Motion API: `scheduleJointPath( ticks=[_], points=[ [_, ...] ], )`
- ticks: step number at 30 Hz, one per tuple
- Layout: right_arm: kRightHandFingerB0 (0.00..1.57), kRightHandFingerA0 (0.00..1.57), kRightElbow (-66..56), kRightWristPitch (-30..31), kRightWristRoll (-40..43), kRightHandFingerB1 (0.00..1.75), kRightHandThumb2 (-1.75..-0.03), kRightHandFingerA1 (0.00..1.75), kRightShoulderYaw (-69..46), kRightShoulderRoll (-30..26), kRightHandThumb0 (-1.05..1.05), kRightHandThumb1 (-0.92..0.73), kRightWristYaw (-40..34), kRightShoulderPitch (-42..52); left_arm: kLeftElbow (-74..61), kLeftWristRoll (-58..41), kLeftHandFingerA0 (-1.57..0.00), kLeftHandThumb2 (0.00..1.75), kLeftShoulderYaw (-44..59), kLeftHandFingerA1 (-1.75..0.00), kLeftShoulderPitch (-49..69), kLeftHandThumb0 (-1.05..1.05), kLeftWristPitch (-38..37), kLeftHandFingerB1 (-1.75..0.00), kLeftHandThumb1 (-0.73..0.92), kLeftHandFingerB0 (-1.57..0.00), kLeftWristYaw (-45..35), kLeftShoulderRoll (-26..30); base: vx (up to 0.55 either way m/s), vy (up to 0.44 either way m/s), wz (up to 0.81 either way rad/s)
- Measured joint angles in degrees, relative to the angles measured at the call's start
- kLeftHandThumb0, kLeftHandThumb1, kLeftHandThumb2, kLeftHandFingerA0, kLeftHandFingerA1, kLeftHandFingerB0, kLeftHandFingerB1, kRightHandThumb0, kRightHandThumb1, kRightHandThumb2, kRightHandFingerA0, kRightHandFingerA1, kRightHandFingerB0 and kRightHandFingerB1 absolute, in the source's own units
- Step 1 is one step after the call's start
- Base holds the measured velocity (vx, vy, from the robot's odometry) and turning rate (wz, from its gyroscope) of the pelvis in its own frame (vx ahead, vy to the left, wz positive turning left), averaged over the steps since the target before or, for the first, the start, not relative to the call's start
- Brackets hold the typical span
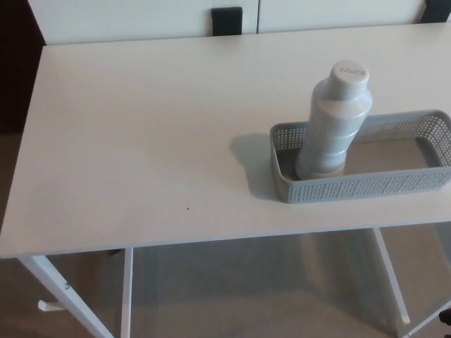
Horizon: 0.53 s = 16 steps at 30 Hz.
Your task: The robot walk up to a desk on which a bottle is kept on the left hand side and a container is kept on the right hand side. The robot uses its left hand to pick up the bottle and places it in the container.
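Presently we record a grey bottle (pixel 333 120) standing upright inside the grey perforated container (pixel 359 184), at that container's left end, its base on the container floor and its capped top rising well above the rim. The container sits on the white counter (pixel 155 141) towards the counter's right side, near the front edge, and its right end runs to the picture's border. The rest of the container's floor is bare.

Neither of the robot's hands appears in the head view, so we cannot tell whether the fingers are apart, together or clamped on anything, and we cannot give places relative to them. Nothing touches the bottle except the container.

We note a small dark speck (pixel 187 208) on the counter surface, well apart from the container on its left. At the far edge of the counter a black rectangular object (pixel 226 20) stands against a pale wall. White counter legs (pixel 60 296) show below the front edge, over a beige floor.
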Motion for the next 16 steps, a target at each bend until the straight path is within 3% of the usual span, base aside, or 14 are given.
scheduleJointPath(
  ticks=[1,2,3,4,6,7,9,10,11,12,14,15,16],
  points=[
    [0.81,0.92,0.00,0.00,0.00,0.51,-0.77,0.54,0.00,0.00,-0.81,-0.36,0.00,0.00,0.00,0.00,-0.09,0.74,0.00,-0.54,0.00,-0.51,0.00,-0.53,0.56,-0.15,0.00,0.00,0.00,0.000,0.00],
    [0.81,0.92,0.04,0.00,0.01,0.51,-0.77,0.54,-0.04,-0.01,-0.81,-0.36,-0.04,0.04,2.49,0.02,-0.09,0.74,0.11,-0.54,0.84,-0.51,0.01,-0.53,0.56,-0.15,0.02,-0.22,0.00,0.000,0.00],
    [0.84,0.96,0.14,0.01,0.01,0.50,-0.77,0.53,-0.08,0.00,-0.88,-0.39,-0.12,0.14,5.28,0.02,-0.15,0.89,0.13,-0.59,1.76,-0.37,0.00,-0.68,0.41,-0.45,0.03,-0.63,0.00,0.000,0.00],
    [0.83,0.95,0.16,0.01,0.01,0.51,-0.78,0.54,-0.09,0.00,-0.86,-0.39,-0.12,0.16,5.74,0.04,-0.39,0.55,0.13,-0.69,1.90,-0.40,0.00,-0.68,0.52,-0.69,0.03,-0.72,0.00,0.000,0.00],
    [0.83,0.95,0.46,0.02,0.01,0.51,-0.78,0.54,-0.22,0.00,-0.86,-0.39,-0.32,0.31,11.56,0.11,-0.39,0.55,0.05,-0.69,3.54,-0.40,-0.01,-0.68,0.52,-0.69,0.03,-1.60,0.00,0.000,0.00],
    [0.86,0.92,0.54,0.03,0.01,0.44,-0.56,0.46,-0.24,-0.01,-0.68,-0.44,-0.35,0.37,12.79,0.13,-0.55,0.56,-0.03,-0.72,3.90,-0.39,-0.03,-0.61,0.54,-0.86,0.02,-1.84,0.00,0.000,0.00],
    [0.86,0.92,0.88,0.05,0.01,0.44,-0.56,0.46,-0.31,-0.01,-0.68,-0.44,-0.49,0.54,16.87,0.22,-0.55,0.56,-0.46,-0.72,4.90,-0.39,-0.04,-0.61,0.54,-0.86,-0.01,-2.42,0.00,0.000,0.00],
    [0.85,0.93,1.11,0.08,0.00,0.44,-0.55,0.46,-0.36,-0.01,-0.67,-0.44,-0.62,0.70,18.87,0.30,-0.23,0.57,-0.86,-0.46,5.43,-0.39,-0.16,-0.50,0.57,-0.56,-0.06,-2.68,0.00,0.000,0.00],
    [0.85,0.93,1.20,0.08,0.00,0.44,-0.55,0.46,-0.38,-0.01,-0.67,-0.44,-0.68,0.78,19.96,0.34,-0.23,0.57,-1.09,-0.46,5.71,-0.39,-0.31,-0.50,0.57,-0.56,-0.07,-2.79,0.00,0.000,0.00],
    [0.85,0.92,1.43,0.11,0.01,0.45,-0.57,0.46,-0.52,-0.03,-0.70,-0.44,-0.90,1.08,22.36,0.55,-0.24,0.75,-1.97,-0.56,6.41,-0.49,-0.73,-0.60,0.44,-0.59,-0.17,-3.12,0.00,0.000,0.00],
    [0.85,0.92,1.85,0.13,0.01,0.45,-0.57,0.46,-0.73,-0.03,-0.70,-0.44,-1.24,1.97,26.59,0.94,-0.24,0.75,-3.60,-0.56,7.08,-0.49,-1.43,-0.60,0.44,-0.59,-0.46,-4.01,0.00,0.000,0.00],
    [0.86,0.91,2.04,0.13,0.01,0.44,-0.56,0.45,-0.81,-0.03,-0.70,-0.45,-1.39,2.31,28.31,1.10,-0.32,0.56,-4.30,-0.52,7.14,-0.39,-1.84,-0.52,0.54,-0.73,-0.59,-4.17,0.00,0.000,0.00],
    [0.86,0.91,2.04,0.13,0.01,0.44,-0.56,0.45,-0.81,-0.03,-0.70,-0.45,-1.39,2.31,28.31,1.10,-0.32,0.56,-4.30,-0.52,7.14,-0.39,-1.84,-0.52,0.54,-0.73,-0.59,-4.17,0.00,0.000,0.00]
  ],
)
